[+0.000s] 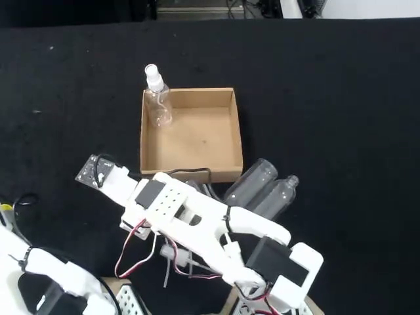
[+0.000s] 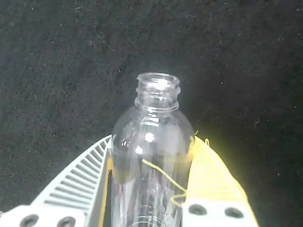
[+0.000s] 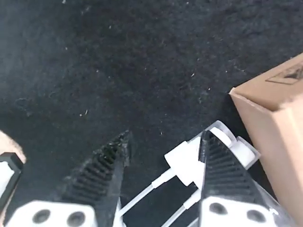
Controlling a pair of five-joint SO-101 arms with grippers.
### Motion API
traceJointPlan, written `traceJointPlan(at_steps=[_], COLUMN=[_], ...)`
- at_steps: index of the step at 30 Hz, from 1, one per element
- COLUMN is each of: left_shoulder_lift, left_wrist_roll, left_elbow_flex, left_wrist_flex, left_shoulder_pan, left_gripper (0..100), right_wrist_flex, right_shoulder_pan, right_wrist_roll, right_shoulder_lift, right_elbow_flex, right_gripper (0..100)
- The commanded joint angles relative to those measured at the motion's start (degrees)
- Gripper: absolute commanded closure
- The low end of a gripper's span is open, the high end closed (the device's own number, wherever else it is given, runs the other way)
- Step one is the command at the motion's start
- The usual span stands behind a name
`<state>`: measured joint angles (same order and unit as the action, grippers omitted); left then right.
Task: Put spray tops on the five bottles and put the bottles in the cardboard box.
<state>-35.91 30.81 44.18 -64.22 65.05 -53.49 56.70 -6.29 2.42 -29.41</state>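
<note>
The clear bottle (image 2: pixel 158 118) sits nearest, clamped between the two fingers of my left gripper (image 2: pixel 152 144); its threaded neck stands open.

My right gripper (image 3: pixel 164 137) hangs over the black surface (image 1: pixel 328 98) with its dark fingers partly open, holding nothing; two loose spray tops lie under it, the first spray top (image 3: pixel 183 163) between my fingers, the second spray top (image 3: pixel 232 144) partly beneath one finger, each trailing a thin tube; a corner of the cardboard box (image 1: pixel 200 141) is just beside them; my right arm (image 1: pixel 197 216) stretches along the box's near wall towards its near left corner.

I count five bottles: one in my left grip, one boxed, three lying loose; I count at least four tops: three or more loose, one fitted.

The cardboard box sits about mid-surface, open upward; it holds a single boxed bottle (image 1: pixel 158 108), leaning in the far left corner, its fitted top (image 1: pixel 153 75) poking above the far rim.

Two of the lying bottles, one (image 1: pixel 251 182) nearer the box and its neighbour (image 1: pixel 277 195), rest side by side and touching, just off the box's near right corner; whether either wears a top I cannot tell.
</note>
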Motion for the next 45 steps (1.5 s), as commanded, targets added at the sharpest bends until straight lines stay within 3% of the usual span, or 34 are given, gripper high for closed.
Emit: traceJointPlan(at_steps=[1, 8, 14, 23, 34, 40, 45], left_shoulder_lift=[-2.37, -2.55, -2.55, -2.55, -2.55, -2.55, -2.55], left_wrist_roll=[0.53, 0.53, 0.53, 0.62, 0.62, 0.62, 2.9], left_elbow_flex=[-1.01, -1.01, -1.01, -1.01, -1.1, -1.01, -0.92], left_wrist_flex=[0.53, 0.53, 0.7, 0.88, 0.53, 0.53, 0.44], left_shoulder_pan=[-0.48, -0.48, -0.48, -0.48, -0.48, -0.48, -0.48], left_gripper=[97, 97, 97, 97, 97, 97, 97], right_wrist_flex=[0.35, -0.26, -7.65, -12.75, -10.73, -11.34, -18.37], right_shoulder_pan=[-0.35, -4.31, -0.26, 8.44, 8.18, 8.26, 8.53], right_wrist_roll=[-0.44, 0.0, 0.09, -4.04, -10.11, -7.03, -3.25], right_shoulder_lift=[-2.33, 0.31, -7.78, -20.88, -22.2, -22.9, -23.43], right_elbow_flex=[2.68, 4.26, 5.05, -10.51, -21.14, -18.77, -12.44], right_gripper=[79.9, 80.8, 80.9, 81.1, 81.1, 81.1, 81.1])
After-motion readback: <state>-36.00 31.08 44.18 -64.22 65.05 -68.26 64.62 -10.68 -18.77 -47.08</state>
